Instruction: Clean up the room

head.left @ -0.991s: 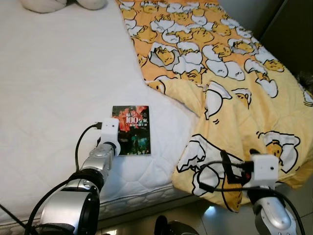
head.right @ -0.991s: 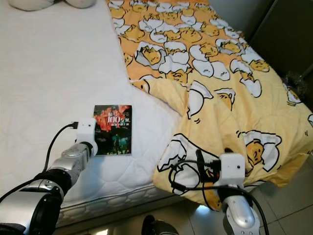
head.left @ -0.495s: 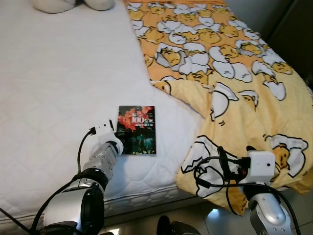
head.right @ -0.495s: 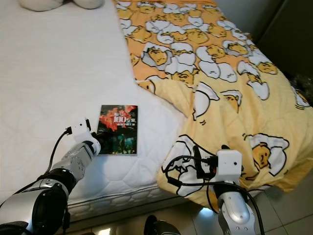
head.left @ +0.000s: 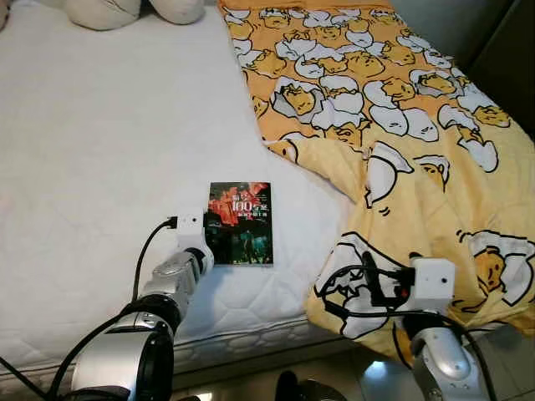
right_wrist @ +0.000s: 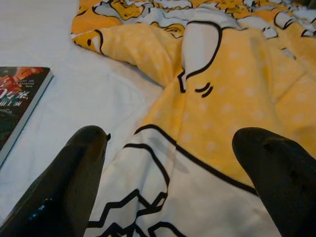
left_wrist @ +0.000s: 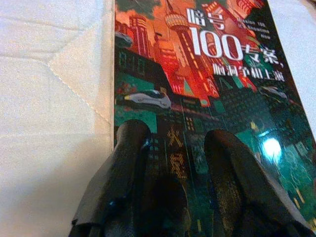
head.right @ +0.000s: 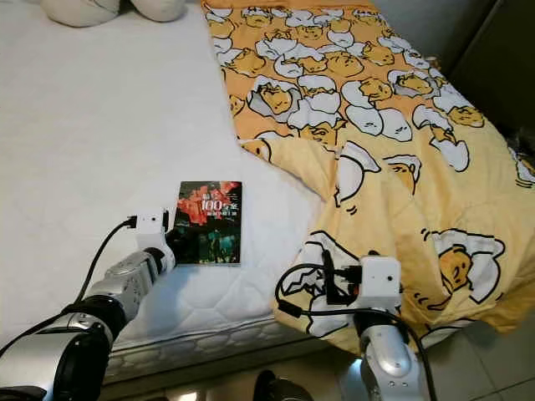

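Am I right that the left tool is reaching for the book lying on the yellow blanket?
Not quite. The left tool is at the book, but the book lies on the bare white mattress, beside the yellow blanket, not on it. The left eye view shows this.

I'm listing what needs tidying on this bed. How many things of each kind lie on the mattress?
Book: 1
Yellow blanket: 1
Pillows at the head of the bed: 2, partly cut off
Total: 4
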Tool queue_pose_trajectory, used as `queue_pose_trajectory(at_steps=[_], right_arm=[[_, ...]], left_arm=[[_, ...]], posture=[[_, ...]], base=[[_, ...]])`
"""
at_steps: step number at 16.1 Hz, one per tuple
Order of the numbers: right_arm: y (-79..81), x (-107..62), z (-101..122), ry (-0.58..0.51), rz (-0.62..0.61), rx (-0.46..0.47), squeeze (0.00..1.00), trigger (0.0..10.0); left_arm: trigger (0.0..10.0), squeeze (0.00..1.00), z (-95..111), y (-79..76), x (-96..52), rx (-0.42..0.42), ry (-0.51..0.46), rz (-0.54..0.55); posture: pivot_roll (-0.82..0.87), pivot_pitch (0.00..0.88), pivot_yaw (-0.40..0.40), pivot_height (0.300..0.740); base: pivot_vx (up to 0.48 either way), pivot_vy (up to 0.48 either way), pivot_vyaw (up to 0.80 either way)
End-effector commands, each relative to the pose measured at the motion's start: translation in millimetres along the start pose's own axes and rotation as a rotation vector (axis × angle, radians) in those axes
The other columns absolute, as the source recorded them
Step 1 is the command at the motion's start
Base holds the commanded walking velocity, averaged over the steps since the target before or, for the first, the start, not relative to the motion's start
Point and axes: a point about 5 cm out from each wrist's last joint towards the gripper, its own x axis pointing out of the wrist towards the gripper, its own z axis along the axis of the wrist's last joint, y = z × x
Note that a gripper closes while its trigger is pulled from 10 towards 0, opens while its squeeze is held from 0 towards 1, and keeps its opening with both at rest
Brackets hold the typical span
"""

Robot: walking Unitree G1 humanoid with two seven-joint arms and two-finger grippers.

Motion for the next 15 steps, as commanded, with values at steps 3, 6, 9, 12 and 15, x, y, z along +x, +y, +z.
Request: queue_pose_trajectory(at_steps=[3,6,9,12,15], right_arm=[[0.5,-0.7,-2,-0.006,-0.023,0.0,0.0,10.0],[0.0,-4.0,-4,-0.009,-0.035,0.009,0.0,10.0],[17.6,-4.5,-4,-0.017,0.106,0.071,0.0,10.0],[28.0,-7.3,-11,0.016,0.2,0.128,0.0,10.0],[31.9,-13.2,-26,0.069,0.257,0.134,0.0,10.0]], left_arm=[[0.0,0.0,1,5.7,-2.2,0.113,-0.024,0.031],[10.0,1.0,61,26.6,-16.0,0.397,-0.375,0.229],[10.0,1.0,40,39.9,-16.3,0.253,-0.25,0.23],[10.0,1.0,23,39.9,-13.2,0.041,-0.169,0.203],[10.0,1.0,23,37.4,-11.1,-0.017,-0.144,0.164]], posture=[[-0.12,0.094,-0.017,0.74],[-0.12,0.099,-0.009,0.74],[-0.11,0.103,-0.017,0.74],[-0.1,0.114,-0.035,0.74],[-0.09,0.124,-0.041,0.74]], base=[[0.0,0.0,0.0],[0.0,0.0,0.0],[0.0,0.0,0.0],[0.0,0.0,0.0],[0.0,0.0,0.0]])
